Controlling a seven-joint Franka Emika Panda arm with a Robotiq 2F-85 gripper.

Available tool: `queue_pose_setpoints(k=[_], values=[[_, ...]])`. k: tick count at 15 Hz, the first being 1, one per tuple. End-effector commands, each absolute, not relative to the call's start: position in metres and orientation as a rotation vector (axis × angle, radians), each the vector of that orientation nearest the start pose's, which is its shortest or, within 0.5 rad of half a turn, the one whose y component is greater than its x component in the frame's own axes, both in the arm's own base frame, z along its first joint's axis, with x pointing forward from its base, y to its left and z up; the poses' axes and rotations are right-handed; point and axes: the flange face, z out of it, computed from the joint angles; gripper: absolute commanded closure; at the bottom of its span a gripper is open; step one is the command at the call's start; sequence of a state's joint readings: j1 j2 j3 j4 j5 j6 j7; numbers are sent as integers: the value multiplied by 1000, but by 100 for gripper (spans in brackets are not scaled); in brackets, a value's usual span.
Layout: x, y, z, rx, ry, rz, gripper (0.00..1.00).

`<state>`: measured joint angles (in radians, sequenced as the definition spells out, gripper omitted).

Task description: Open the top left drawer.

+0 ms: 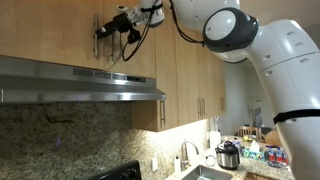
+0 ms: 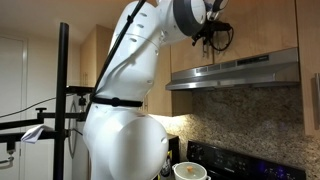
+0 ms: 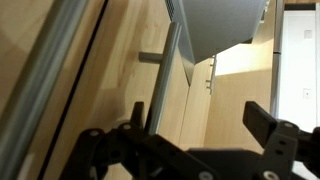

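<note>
While the big white arm point(image 1: 265, 50) fills the right half of an exterior view, its upper links bend at a rounded grey-capped joint and run leftward along the row of light-wood cabinets, ending at the black gripper point(image 1: 103, 30) pressed up near the cabinet fronts above the range hood point(image 1: 80, 85). In an exterior view from the opposite side, the arm's bulky body point(image 2: 125, 110) rises from bottom centre and reaches up and to the right, with the gripper point(image 2: 213, 32) dark against the wood above the hood point(image 2: 235, 72).

The top left drawer point(image 1: 55, 25) is the short, wide wood panel directly over the hood, at the upper left of that view, high above the worktop's back edge. Its slim silver bar handle point(image 3: 162, 85) runs diagonally through the wrist view, and the gripper point(image 3: 190, 150) sits at it, one dark finger point(image 3: 105, 150) on the left of the bar and another point(image 3: 285, 135) well to the right.

The fingers stand spread apart, the bar between them but not clamped.

Down on the worktop, a small steel pot point(image 1: 228, 155) stands beside the sink faucet point(image 1: 185, 152).
</note>
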<state>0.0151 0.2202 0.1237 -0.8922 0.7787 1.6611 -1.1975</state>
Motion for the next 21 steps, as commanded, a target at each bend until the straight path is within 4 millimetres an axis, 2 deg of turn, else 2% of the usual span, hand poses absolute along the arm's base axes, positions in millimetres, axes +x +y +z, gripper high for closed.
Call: queue_pose_setpoints(k=[1,7,16,21], values=[[526,152,861,-1816,-1689,-1181,0],[493,167,871,-1946,-1684,-1336,0],[453,183,866,-2055,-1628,-1419,0],[431,207,865,-2233,-1542,-1495,0]])
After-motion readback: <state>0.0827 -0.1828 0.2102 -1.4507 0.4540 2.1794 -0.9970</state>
